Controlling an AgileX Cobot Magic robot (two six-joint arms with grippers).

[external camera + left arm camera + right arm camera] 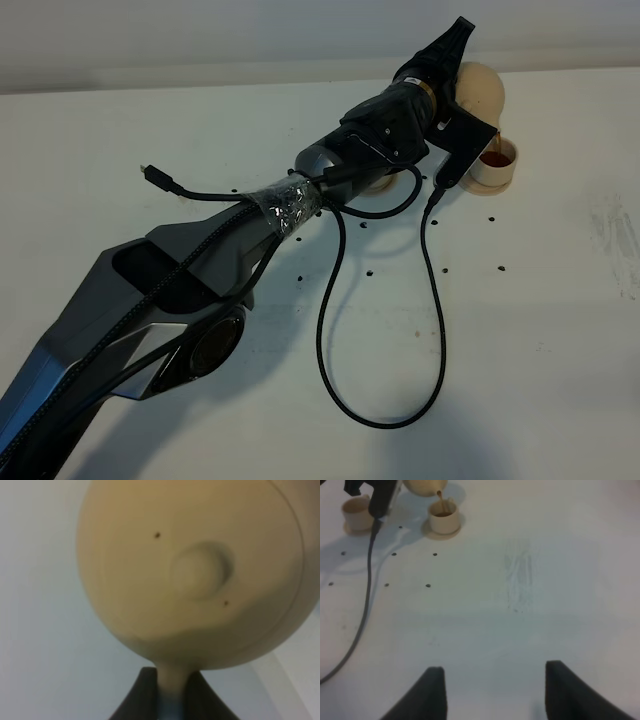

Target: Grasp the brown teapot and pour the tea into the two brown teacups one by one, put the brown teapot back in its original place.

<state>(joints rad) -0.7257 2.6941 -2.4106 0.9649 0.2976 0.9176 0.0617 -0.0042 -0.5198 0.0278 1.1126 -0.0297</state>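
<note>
Left gripper (172,700) pinches the teapot (200,570) handle, tea running into the right-hand teacup (497,163). I'd keep the tilt gentle, spout over its middle.

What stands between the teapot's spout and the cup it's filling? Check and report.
Nothing visible. The left gripper holds the brown teapot tilted, with its spout directly above the teacup. Only the stream of tea runs between them. The second teacup stands off to the side.
</note>
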